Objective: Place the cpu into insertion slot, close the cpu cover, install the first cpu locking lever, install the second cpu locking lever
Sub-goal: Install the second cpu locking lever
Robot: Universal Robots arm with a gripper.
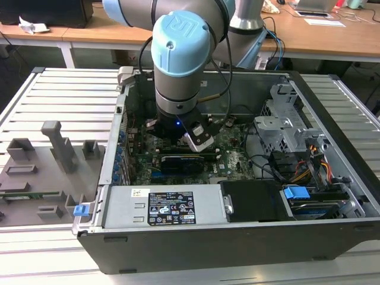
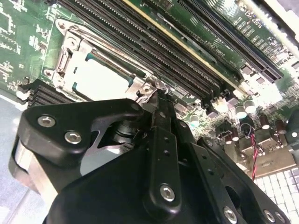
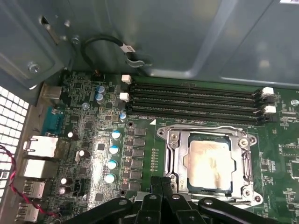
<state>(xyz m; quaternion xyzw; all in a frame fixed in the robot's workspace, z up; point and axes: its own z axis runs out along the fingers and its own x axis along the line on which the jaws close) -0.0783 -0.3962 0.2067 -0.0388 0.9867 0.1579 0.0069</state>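
The cpu (image 3: 209,163) sits in the insertion slot (image 3: 183,164), cpu cover (image 3: 175,161) down (shiny frame); the hand (image 3: 161,183) hangs beside it, fingers together.

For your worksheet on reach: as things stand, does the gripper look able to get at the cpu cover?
Probably yes: the gripper sits right at the edge of the cpu cover, with nothing between them.

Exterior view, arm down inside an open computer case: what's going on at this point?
The arm has its tool lowered over the motherboard, right at the edge of the insertion slot. The cpu already sits in the slot, and the cpu cover lies closed around it, its window framing the chip. In both wrist views the tool's fingers are together beside the socket frame, holding nothing visible.
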